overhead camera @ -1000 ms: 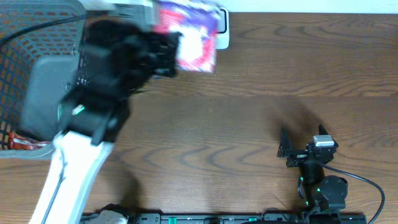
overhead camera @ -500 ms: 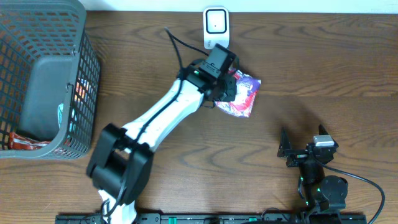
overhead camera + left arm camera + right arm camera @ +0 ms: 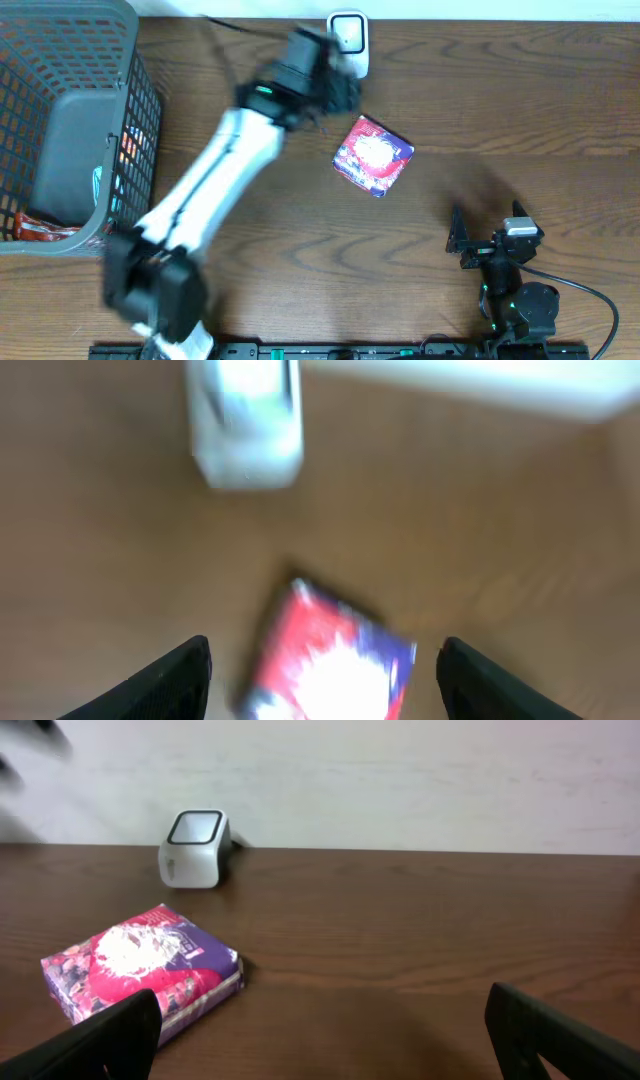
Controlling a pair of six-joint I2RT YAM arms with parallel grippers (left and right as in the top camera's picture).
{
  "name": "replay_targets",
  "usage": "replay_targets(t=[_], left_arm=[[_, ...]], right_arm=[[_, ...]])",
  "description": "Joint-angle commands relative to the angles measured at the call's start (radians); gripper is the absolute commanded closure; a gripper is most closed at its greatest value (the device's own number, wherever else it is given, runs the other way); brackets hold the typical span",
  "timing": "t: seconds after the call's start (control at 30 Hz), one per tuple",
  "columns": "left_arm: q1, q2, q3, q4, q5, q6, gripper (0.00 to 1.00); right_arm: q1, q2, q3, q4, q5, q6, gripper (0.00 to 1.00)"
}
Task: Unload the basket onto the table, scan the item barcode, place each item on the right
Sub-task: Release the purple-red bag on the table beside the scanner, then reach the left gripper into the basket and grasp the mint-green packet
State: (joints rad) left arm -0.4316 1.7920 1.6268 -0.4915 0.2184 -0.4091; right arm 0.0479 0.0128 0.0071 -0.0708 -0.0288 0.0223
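Lying flat on the wooden table (image 3: 520, 100), the red and purple packet (image 3: 373, 154) sits free of both claws, its printed face up. The left claw (image 3: 332, 90) hangs off the packet's far-left corner, apart from it and blurred in the overhead view. The white scanner (image 3: 347, 42) stands just beyond this claw, nearly touching it in that view, though the smear hides whether they actually meet.

From the left wrist camera, the claw's two dark fingers (image 3: 170, 682) stand spread wide at the lower corners. The packet shows between them, lower down on the wood, touched by neither. The scanner stands ahead of the claw and a little to its left, close to the table's back edge. That whole view is soft with blur, so no barcode can be made out.

The right claw (image 3: 487, 232) rests at the near right of the table with its fingers spread as wide and nothing between them. The packet lies ahead of it and to its left, well apart, one corner turned towards it. The scanner stands farther back on the same side, screen up. A grey wire basket (image 3: 140, 110) stands far to the left of the left claw.
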Motion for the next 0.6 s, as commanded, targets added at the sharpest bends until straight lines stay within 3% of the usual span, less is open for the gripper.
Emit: replay_targets(t=[0.0,0.2,0.37,0.47,0.5,0.57], left_arm=[[0.160,-0.192,0.065,0.006,-0.032,0.106,0.28],[0.559,-0.357,0.065,-0.017,-0.063,0.105,0.28],[0.892,-0.352,0.064,-0.106,-0.063,0.106,0.28],[1.009,-0.308,0.063,-0.212,-0.063,0.106,0.28],[1.054,-0.269,0.055,-0.264,-0.063,0.126,0.36],[1.070,-0.221,0.032,-0.301,-0.063,0.186,0.38]], right_arm=[[-0.007,-0.004,-0.002,-0.004,0.004,0.014,0.01],[-0.007,-0.004,-0.002,-0.004,0.004,0.014,0.01],[-0.007,-0.004,-0.002,-0.004,0.004,0.014,0.01],[-0.007,-0.004,-0.002,-0.004,0.004,0.014,0.01],[-0.007,-0.004,-0.002,-0.004,0.004,0.014,0.01],[-0.007,-0.004,-0.002,-0.004,0.004,0.014,0.01]])
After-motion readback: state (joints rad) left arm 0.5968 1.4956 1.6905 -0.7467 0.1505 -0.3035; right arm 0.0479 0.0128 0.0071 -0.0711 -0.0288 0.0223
